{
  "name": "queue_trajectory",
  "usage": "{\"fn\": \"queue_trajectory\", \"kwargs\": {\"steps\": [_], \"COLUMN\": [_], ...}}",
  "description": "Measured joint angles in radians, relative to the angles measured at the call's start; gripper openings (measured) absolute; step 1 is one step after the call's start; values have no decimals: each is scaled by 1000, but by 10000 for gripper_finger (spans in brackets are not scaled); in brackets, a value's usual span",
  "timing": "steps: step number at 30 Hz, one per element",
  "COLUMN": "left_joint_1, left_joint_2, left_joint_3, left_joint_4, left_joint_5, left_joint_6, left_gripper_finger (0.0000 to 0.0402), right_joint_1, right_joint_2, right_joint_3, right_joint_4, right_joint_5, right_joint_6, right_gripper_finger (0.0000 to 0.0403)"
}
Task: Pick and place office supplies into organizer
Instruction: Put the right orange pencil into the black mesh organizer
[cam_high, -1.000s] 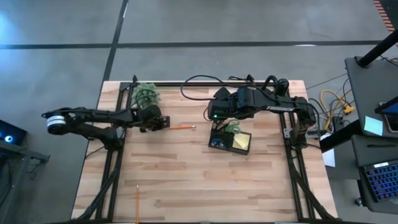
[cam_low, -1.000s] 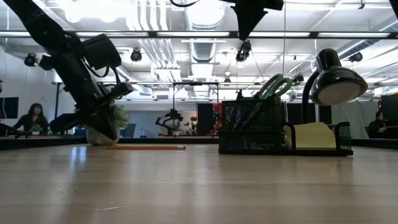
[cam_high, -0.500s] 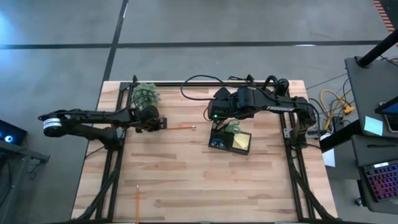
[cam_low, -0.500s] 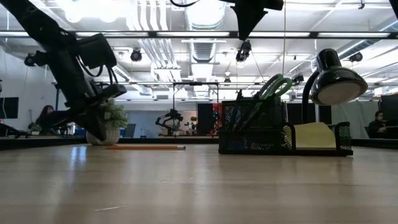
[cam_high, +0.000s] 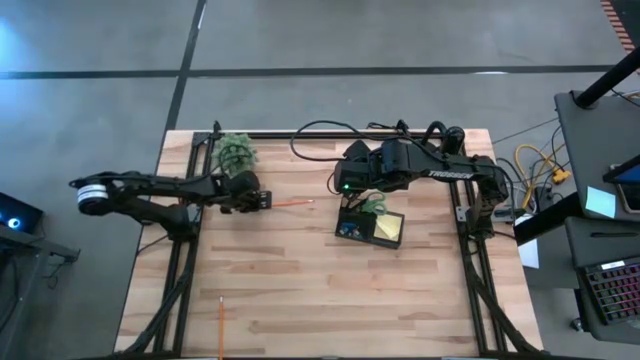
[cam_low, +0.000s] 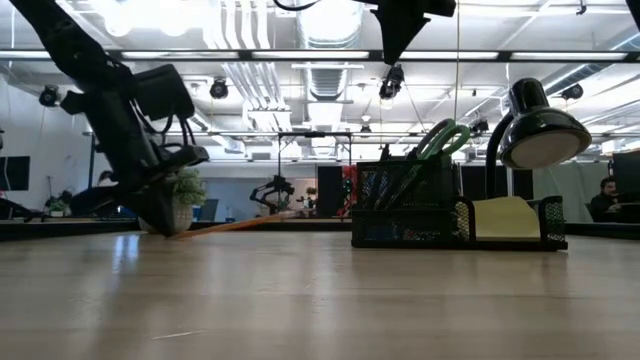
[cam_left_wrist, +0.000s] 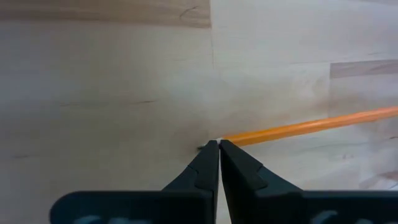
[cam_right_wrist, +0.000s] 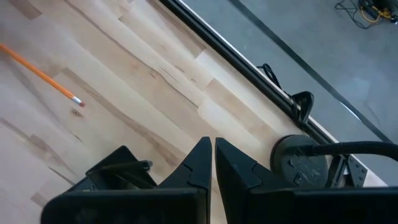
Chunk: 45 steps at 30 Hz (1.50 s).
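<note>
On the worktop's (cam_high: 300, 290) left half, your left hand (cam_high: 266, 199) sits with its fingers pressed together on the tip of an orange pencil (cam_high: 291, 203). From above you see only that hand and pencil meet; the left wrist view shows the fingertips (cam_left_wrist: 211, 151) pinching the pencil's very end, and the low view shows the pencil (cam_low: 235, 226) tilted, its far end raised off the wood. Your right hand (cam_right_wrist: 213, 144) hovers with fingers together, holding nothing, above the organizer (cam_high: 368, 228) at mid-worktop; the low view cuts it off at the top edge. That view shows the green scissors (cam_low: 440, 136) standing up out of the organizer, the yellow pad (cam_low: 505, 217) in its side compartment and the desk lamp (cam_low: 540, 125) behind. A second pencil (cam_high: 220, 322) lies well apart near the front left edge, seen only from above. The plant (cam_high: 236, 151) stands just beside the left hand, near the rear rail. Bare wood stretches across most of the front half. What else fills the organizer's mesh you cannot make out.
</note>
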Motion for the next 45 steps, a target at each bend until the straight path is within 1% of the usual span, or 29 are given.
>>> {"fn": "queue_trajectory", "kwargs": {"steps": [7,9,11,13,16,17,21,23,25,31,34,36,39,45], "left_joint_1": [0,0,0,0,0,0,1,1,1,1,1,1,1,1], "left_joint_2": [32,35,38,38,38,38,38,38,38,39,39,39,39,39], "left_joint_3": [3,3,3,3,2,2,1,1,1,0,0,0,0,-2], "left_joint_4": [18,17,16,15,13,11,11,10,10,11,11,11,12,15], "left_joint_5": [7,7,7,8,8,10,13,15,15,17,17,17,17,11], "left_joint_6": [5,7,7,7,17,23,27,27,27,26,27,27,27,31], "left_gripper_finger": [0,0,0,0,0,0,0,0,0,0,0,0,0,0], "right_joint_1": [0,0,-1,-10,-31,-37,-47,-52,-60,-66,-64,-64,-68,-99], "right_joint_2": [0,0,0,0,1,3,26,53,92,246,321,356,382,388], "right_joint_3": [0,0,0,-1,-28,-41,-104,-127,-145,-143,-93,-60,-21,-21], "right_joint_4": [0,1,9,45,182,241,417,441,445,470,477,479,483,537], "right_joint_5": [-3,-19,-73,-160,-339,-384,-475,-528,-567,-576,-576,-576,-572,-573], "right_joint_6": [0,0,-4,-51,-204,-263,-439,-500,-565,-776,-835,-856,-887,-898], "right_gripper_finger": [13,13,13,13,13,13,19,35,61,154,184,194,198,185]}}
